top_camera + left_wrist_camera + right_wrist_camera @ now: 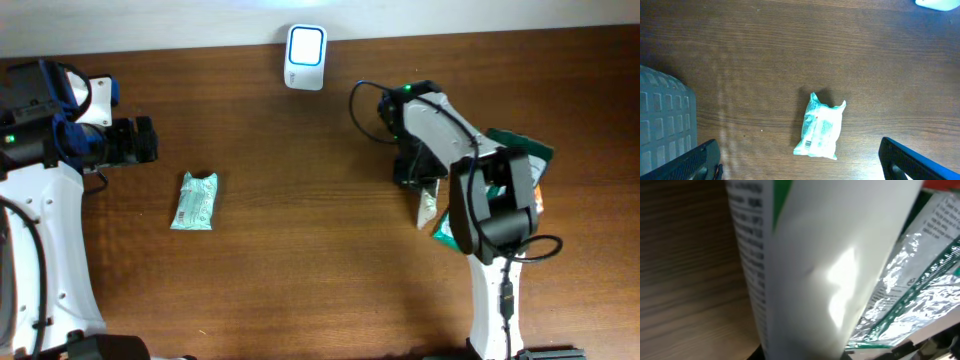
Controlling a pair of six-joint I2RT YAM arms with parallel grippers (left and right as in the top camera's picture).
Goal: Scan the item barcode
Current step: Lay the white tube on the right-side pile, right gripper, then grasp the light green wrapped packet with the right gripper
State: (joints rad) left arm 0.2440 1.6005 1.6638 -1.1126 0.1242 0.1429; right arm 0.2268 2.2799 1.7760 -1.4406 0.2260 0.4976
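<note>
Across the whole overhead view spreads a dark brown wooden table (300,290). Along the left edge stands the white left arm (40,230), with the left gripper (150,140) in the upper left. The left wrist view shows its black fingers (700,160) in the two bottom corners, spread wide with nothing between them.

At the right of the overhead frame the white right arm (440,115) bends down over a pile of green and orange foil packets (532,160). The right gripper (420,185) sits at the pile's left edge, right against a white plastic tube (427,207) that stands tilted on the table. That tube fills the right wrist view (830,255) and hides the fingers, so I cannot tell whether the jaws grip it. It carries a green patch at the top and columns of small dark print down its left side, too blurred to read.

Left of centre, a mint-green crinkled packet (193,201) lies flat, well apart from both grippers. Its dark print (812,142) is too small to read.

At top centre a small white rounded scanner with a blue-lit face (305,45) rests at the table's far edge.
</note>
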